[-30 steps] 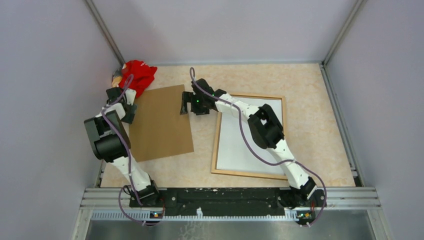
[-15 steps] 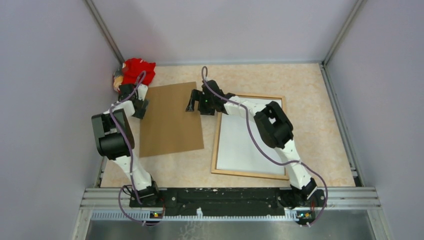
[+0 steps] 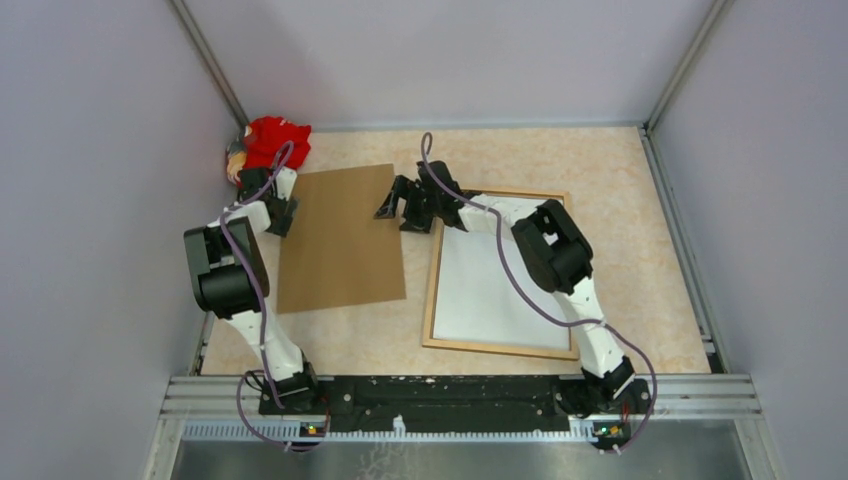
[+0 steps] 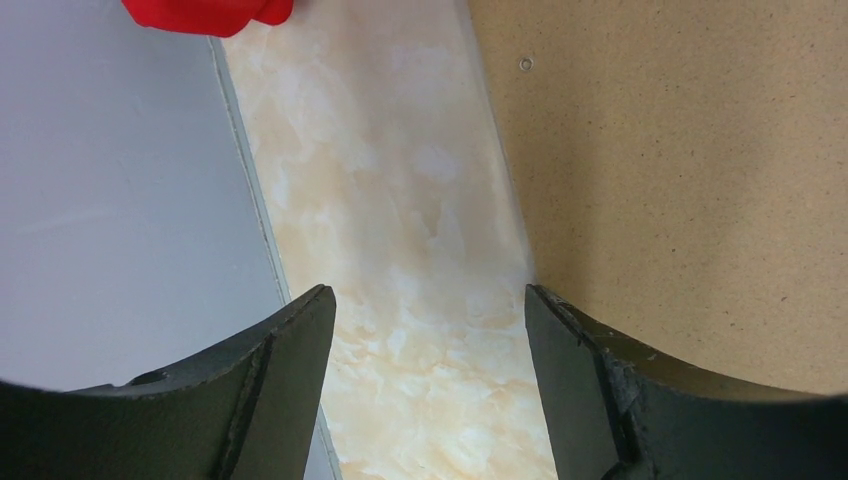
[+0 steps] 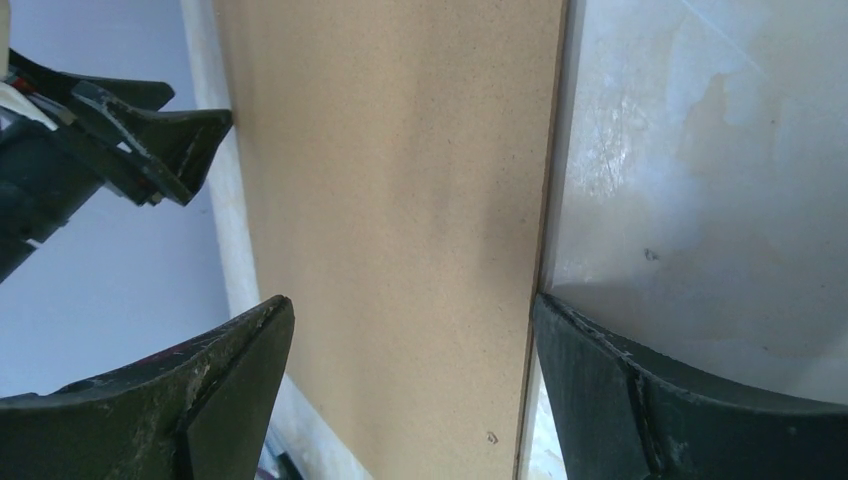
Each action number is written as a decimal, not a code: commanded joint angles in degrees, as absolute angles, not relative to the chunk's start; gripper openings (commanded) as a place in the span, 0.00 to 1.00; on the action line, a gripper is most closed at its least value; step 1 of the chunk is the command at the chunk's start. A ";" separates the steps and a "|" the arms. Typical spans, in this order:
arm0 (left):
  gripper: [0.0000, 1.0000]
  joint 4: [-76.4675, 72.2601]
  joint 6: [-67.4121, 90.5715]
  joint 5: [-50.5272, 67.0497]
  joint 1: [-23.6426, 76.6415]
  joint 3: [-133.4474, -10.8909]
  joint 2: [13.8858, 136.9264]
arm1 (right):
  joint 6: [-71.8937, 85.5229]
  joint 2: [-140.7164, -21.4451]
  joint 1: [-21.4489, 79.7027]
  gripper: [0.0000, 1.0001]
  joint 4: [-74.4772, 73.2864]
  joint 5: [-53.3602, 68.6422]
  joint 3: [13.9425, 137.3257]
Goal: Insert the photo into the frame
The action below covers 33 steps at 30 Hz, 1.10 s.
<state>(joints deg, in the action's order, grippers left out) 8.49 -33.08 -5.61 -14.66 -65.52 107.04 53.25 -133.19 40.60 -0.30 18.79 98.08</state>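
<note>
The thin golden-brown wooden frame (image 3: 497, 349) lies on the beige table (image 3: 620, 230), right of middle, with the white paper photo (image 3: 465, 300) inside. The right gripper (image 5: 410, 305), fingers apart, hovers beside its far left corner over brown cardboard (image 3: 340, 250). The left gripper (image 4: 430, 300), likewise spread, is well apart.

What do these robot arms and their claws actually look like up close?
The left arm and right arm are white shells joined by bulky black motor housings, each trailed by a purple cable. The left gripper and right gripper are matte black, each with two broad, curved fingers, slightly scuffed.
</note>
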 commanded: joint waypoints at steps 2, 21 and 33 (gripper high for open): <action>0.78 15.63 -32.48 4.45 -12.61 -61.11 112.92 | 62.14 -127.47 42.40 0.88 14.29 28.37 93.44; 0.80 16.21 -35.58 6.32 -9.93 -57.60 110.47 | 78.76 -123.02 44.19 0.82 52.53 38.12 84.77; 0.87 20.33 -35.00 9.76 -10.94 -60.85 106.27 | 64.32 -116.65 44.13 0.27 20.62 29.01 86.97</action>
<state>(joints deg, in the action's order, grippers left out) 4.73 -36.34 2.20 -11.55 -63.07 105.78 71.20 -123.11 43.86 31.00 33.15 82.56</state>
